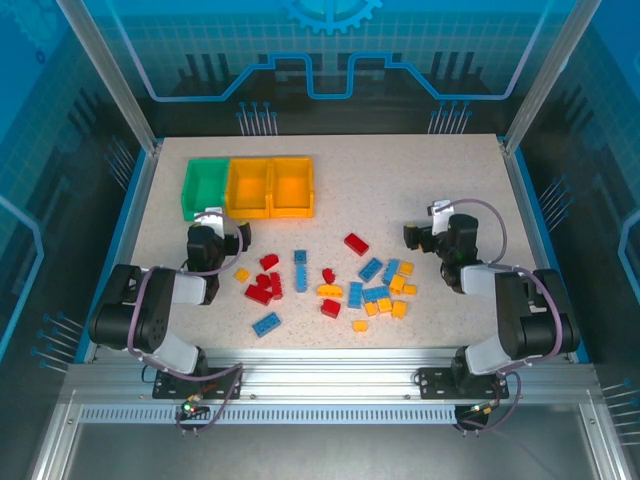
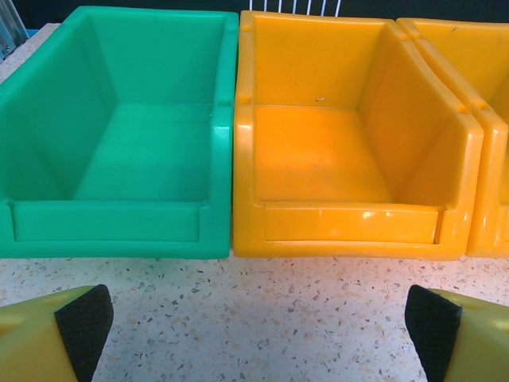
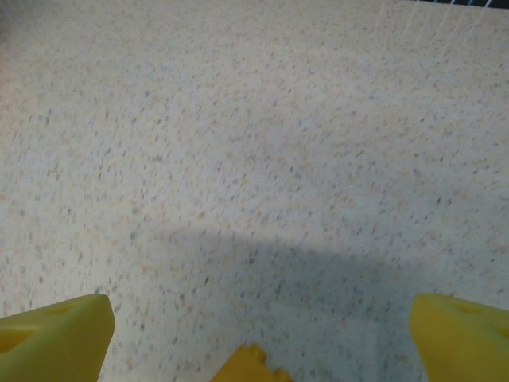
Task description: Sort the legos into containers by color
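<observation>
While all three bins sit empty, every brick lies loose on the table point(image 1: 420, 170). Bins stand in a joined row at the upper left of the overhead view: green bin point(image 1: 205, 188), middle orange bin point(image 1: 250, 188), end orange bin point(image 1: 293, 187). Bricks point(image 1: 340, 290) are scattered across centre and lower centre, well apart from the bins. Reds sit mostly toward the left of the scatter, blues run through the middle, and orange ones are bunched at the right, several touching. Left gripper point(image 1: 210, 222) sits just in front of the bins, fingers wide apart, nothing between them. Its wrist camera looks into the green and middle bins, black pads point(image 2: 83, 318) at the bottom corners. Right gripper point(image 1: 425, 235) is right of centre, above the orange bunch, fingers point(image 3: 56, 334) likewise spread and empty. The studded corner of one orange brick point(image 3: 250, 368) pokes in at the bottom edge of its wrist view, low between the fingers; whether it touches them cannot be told. Likely trouble: the orange bunch is tight, so closing there could catch two bricks or shove neighbours aside. The bricks are small, and an off-centre pinch may let one twist out on the carry. Two bins share one colour and none is red or blue, so the colour-to-bin choice could drift between drops. The left arm, parked at the bin fronts, may block the right arm's approach.
</observation>
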### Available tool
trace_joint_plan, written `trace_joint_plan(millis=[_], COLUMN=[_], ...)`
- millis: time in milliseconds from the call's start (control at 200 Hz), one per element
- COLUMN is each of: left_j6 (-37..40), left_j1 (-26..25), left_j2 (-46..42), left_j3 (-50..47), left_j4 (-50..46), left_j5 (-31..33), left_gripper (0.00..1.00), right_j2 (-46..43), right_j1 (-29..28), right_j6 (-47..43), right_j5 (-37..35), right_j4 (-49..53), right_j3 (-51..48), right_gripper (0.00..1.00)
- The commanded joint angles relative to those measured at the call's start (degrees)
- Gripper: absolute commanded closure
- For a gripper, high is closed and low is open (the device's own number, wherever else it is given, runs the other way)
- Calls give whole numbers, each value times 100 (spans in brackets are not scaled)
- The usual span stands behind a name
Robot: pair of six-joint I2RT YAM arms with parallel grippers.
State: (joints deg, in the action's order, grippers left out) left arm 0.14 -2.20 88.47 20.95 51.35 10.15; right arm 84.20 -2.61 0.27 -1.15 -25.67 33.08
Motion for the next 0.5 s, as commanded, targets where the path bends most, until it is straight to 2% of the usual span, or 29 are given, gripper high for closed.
trace_joint_plan(millis=[0, 65, 160, 210, 270, 370, 495], left_j6=[30, -37, -882, -1312, -1846, -2782, -3131], left_j1=[35, 20, 26, 21, -6, -66, -191], left_j2=[-46, -534, -1354, -1655, -1959, -2541, -3089], left_j3=[119, 309, 1296, 1823, 2200, 2340, 2178], left_j4=[-25, -799, -3576, -4820, -5781, -6736, -7261], left_j5=[-137, 111, 860, 907, 848, 832, 777], left_gripper=[1, 1, 1, 1, 1, 1, 1], right_j2=[-510, -683, -748, -602, -272, 648, 1827], right_j1=[-34, -148, -466, -710, -1075, -1689, -2213], right_j6=[439, 654, 977, 1072, 1162, 1470, 1812], right_j5=[128, 231, 97, 164, 174, -28, 148], right_j4=[1836, 2410, 3277, 3689, 4293, 5583, 6509], right_j3=[915, 1323, 2052, 2494, 3136, 4476, 5798], right_gripper=[5, 6, 8, 9, 11, 15, 25])
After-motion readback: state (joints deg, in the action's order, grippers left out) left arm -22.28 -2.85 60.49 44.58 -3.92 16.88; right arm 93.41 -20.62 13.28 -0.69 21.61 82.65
